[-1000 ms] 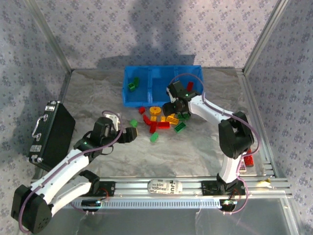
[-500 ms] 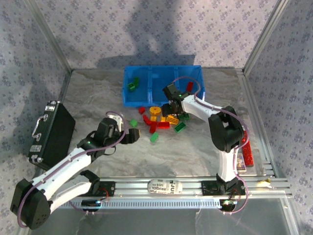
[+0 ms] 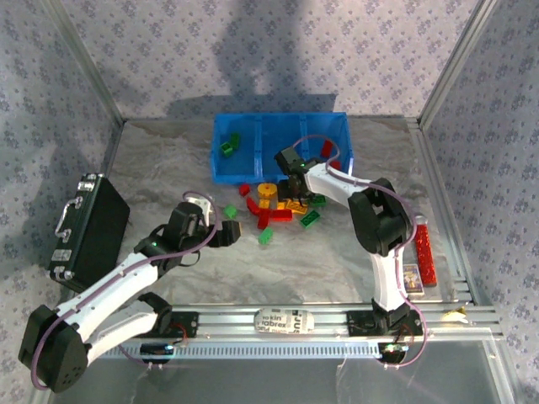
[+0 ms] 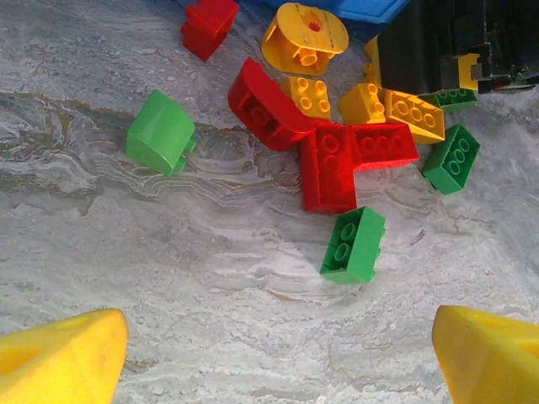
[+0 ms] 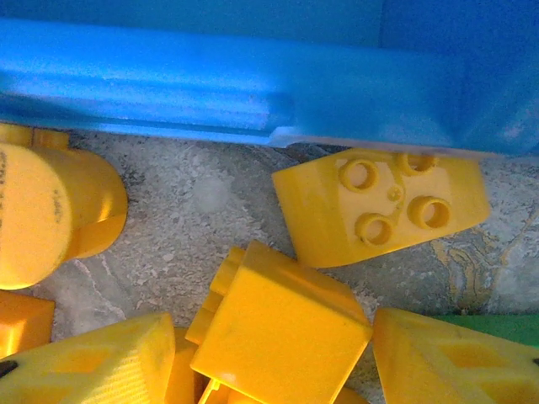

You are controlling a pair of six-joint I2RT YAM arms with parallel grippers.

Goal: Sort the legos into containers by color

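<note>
The trouble I'd expect is on the right side, where the right fingers [image 5: 93, 366] are down in the thick of the legos [image 3: 274, 206], close to the front wall of the blue tray [image 3: 240, 174]. They stand on either side of a yellow brick [image 5: 282, 332] that lies skewed to them, so a squeeze may catch a corner and the brick could twist out or pop free. A second, studded yellow brick [image 5: 383, 210] sits just beside it against the tray wall, and the round yellow piece [image 5: 50, 210] is near on the other side, so either could get nudged or dragged along. A careless lift might also clip the wall. The fingers look partly apart and very near the brick's sides. From this close I cannot tell whether they are clamped on it. The left fingers [image 4: 59, 353] are spread wide over bare worktop [image 3: 337, 252] with nothing between them, well short of a green brick [image 4: 352, 244]. Most legos lie loose in front of the tray, though two green pieces are in its left compartment and two red ones [image 3: 327, 149] in its right.
</note>
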